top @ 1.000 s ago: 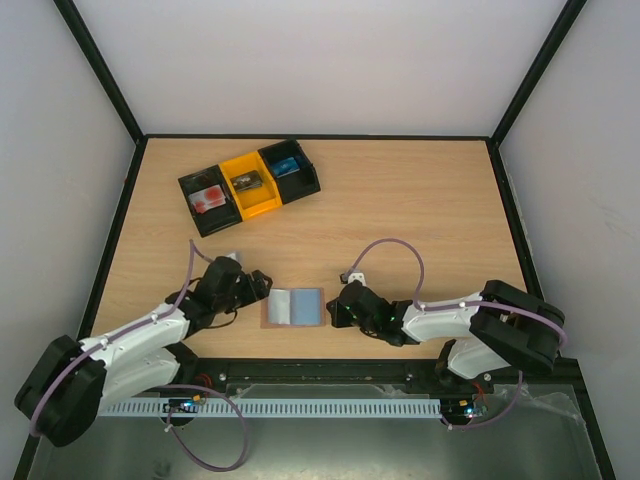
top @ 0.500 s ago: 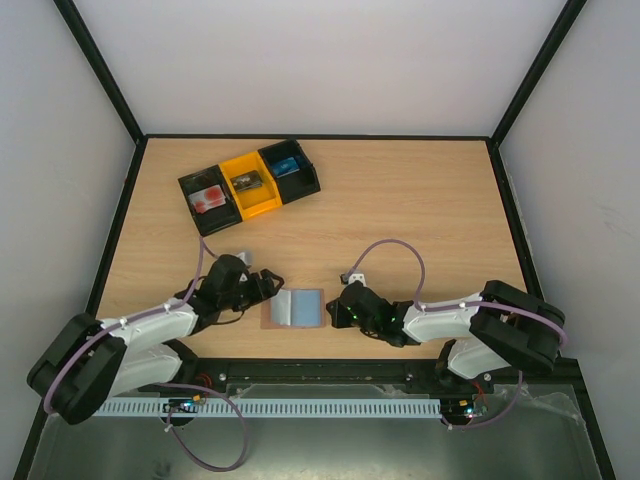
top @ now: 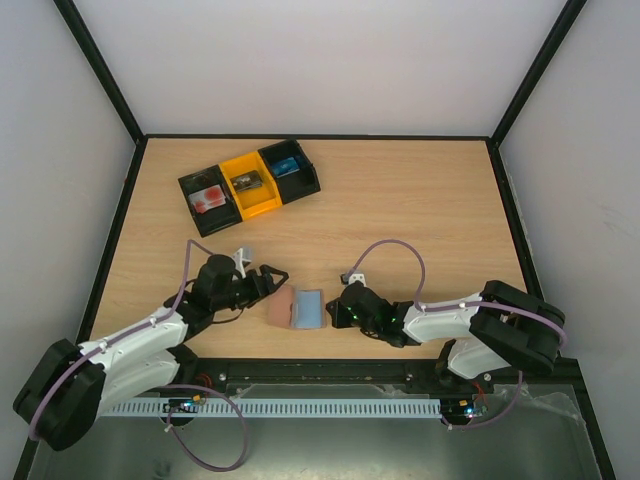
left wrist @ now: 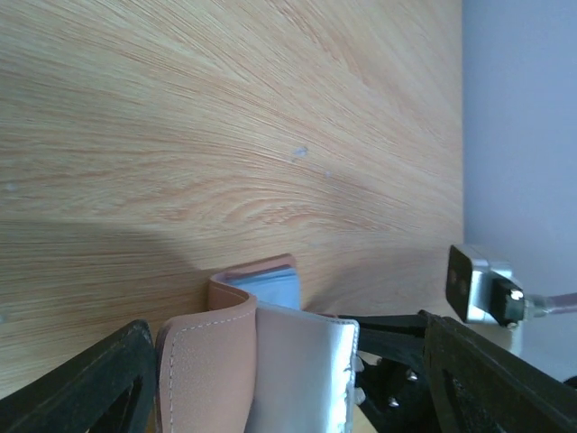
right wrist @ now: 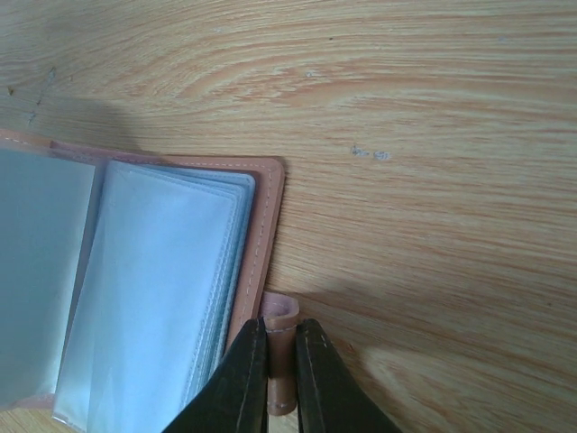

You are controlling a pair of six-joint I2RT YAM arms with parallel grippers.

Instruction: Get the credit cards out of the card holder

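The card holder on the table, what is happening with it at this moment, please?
Two robot arms work on the card holder. The right gripper is shut on the small leather tab at its right edge, holding it down. The left gripper is open, its fingers on either side of the left flap, which curls upward. The clear sleeves show, but no card lies outside yet.

On the wooden tabletop [top: 420, 220], the card holder [top: 305, 308] lies near the front edge with its brown left flap curled up beside the spread left pincer [top: 271, 286]. The right pincer [top: 335, 311] sits against its right edge. A row of 3 bins [top: 250, 183], black, yellow, black, stands at the back, left of centre.
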